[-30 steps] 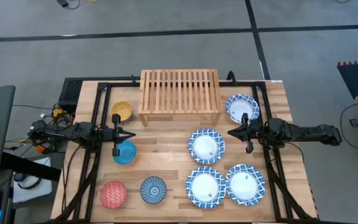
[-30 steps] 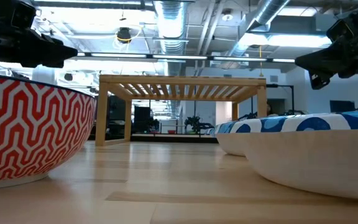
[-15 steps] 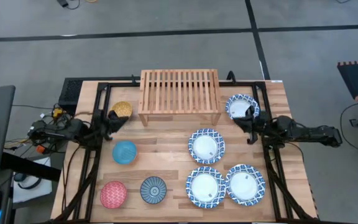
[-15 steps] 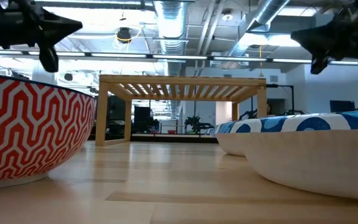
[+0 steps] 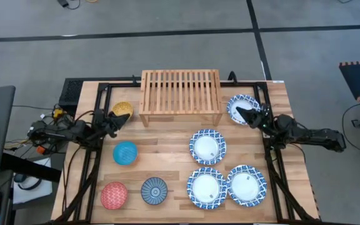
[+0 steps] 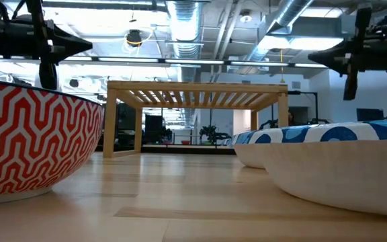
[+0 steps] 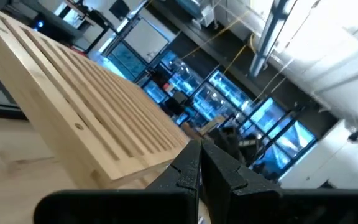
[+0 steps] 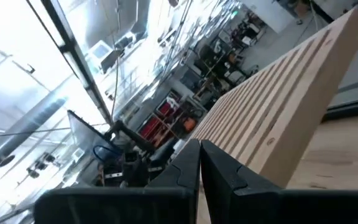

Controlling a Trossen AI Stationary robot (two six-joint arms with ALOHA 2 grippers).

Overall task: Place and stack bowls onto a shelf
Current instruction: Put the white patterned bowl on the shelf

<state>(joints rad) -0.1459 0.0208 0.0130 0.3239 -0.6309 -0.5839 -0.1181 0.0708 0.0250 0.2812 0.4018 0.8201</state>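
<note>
The shelf [image 5: 180, 94] stands at the table's far middle on short legs. The four small bowls rest on the table's left half: yellow [image 5: 122, 107], light blue [image 5: 125, 152], red [image 5: 114, 195] and dark blue [image 5: 154, 190]. Four white blue-rimmed bowls lie on the right: [image 5: 246, 102], [image 5: 207, 146], [image 5: 207, 187], [image 5: 247, 185]. My left gripper [image 5: 119, 120] hovers shut beside the yellow bowl, holding nothing. My right gripper [image 5: 240, 111] hovers shut over the far white bowl's edge, also holding nothing. Both point toward the shelf [image 7: 86, 118] [image 8: 278, 118], tipped slightly upward.
Black arm rails run along both sides of the wooden tabletop [image 5: 167, 134]. In the low view the red bowl [image 6: 32, 134] and a white bowl [image 6: 341, 161] stand close to the camera, with bare boards between them up to the shelf [image 6: 197, 94].
Both grippers have risen a little, swung toward the table's far edge and the shelf, rolled about their own axes and tipped up from level. The left one has moved from above the light blue bowl to beside the yellow bowl. No bowl has moved.
</note>
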